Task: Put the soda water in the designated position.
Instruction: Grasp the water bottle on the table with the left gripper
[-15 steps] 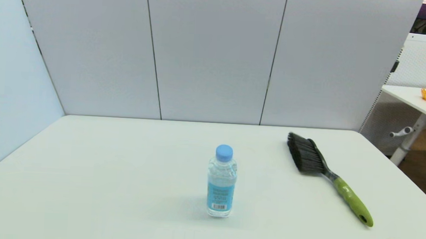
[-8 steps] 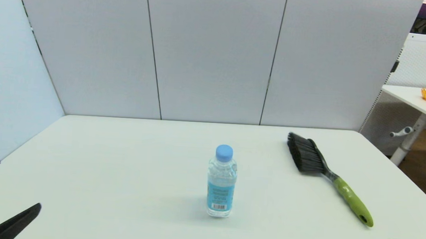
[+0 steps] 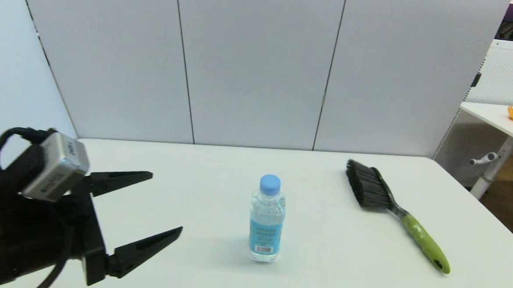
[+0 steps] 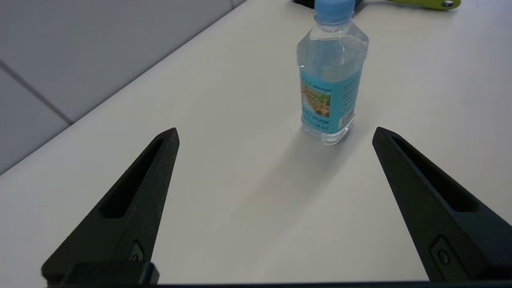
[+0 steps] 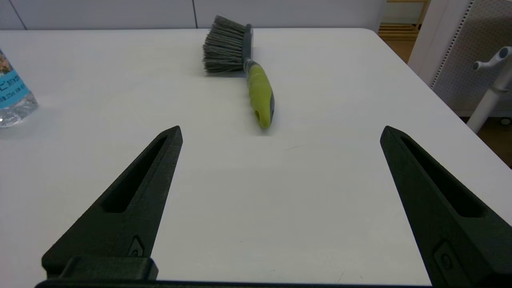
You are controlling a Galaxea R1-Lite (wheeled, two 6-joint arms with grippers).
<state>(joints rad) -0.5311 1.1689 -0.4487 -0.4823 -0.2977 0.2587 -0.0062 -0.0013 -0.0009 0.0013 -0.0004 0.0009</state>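
Note:
The soda water [image 3: 267, 219], a small clear bottle with a light-blue cap and blue label, stands upright near the middle of the white table [image 3: 220, 168]. It also shows in the left wrist view as the soda water [image 4: 331, 76], ahead of the fingers. My left gripper [image 3: 165, 203] hangs open to the left of the bottle, apart from it, with nothing between its fingers. In its own wrist view the right gripper [image 5: 280, 134] is open and empty, parked near the table's front right, outside the head view.
A black-bristled brush with a green handle [image 3: 393, 210] lies on the table to the right of the bottle, seen also as the brush [image 5: 248, 64]. Grey partition panels [image 3: 252, 64] close the back and left. Another desk [image 3: 503, 119] stands off to the right.
My left arm has come in from the lower left corner and moved up and rightwards towards the bottle, fingers open. The bottle and the brush have not moved.

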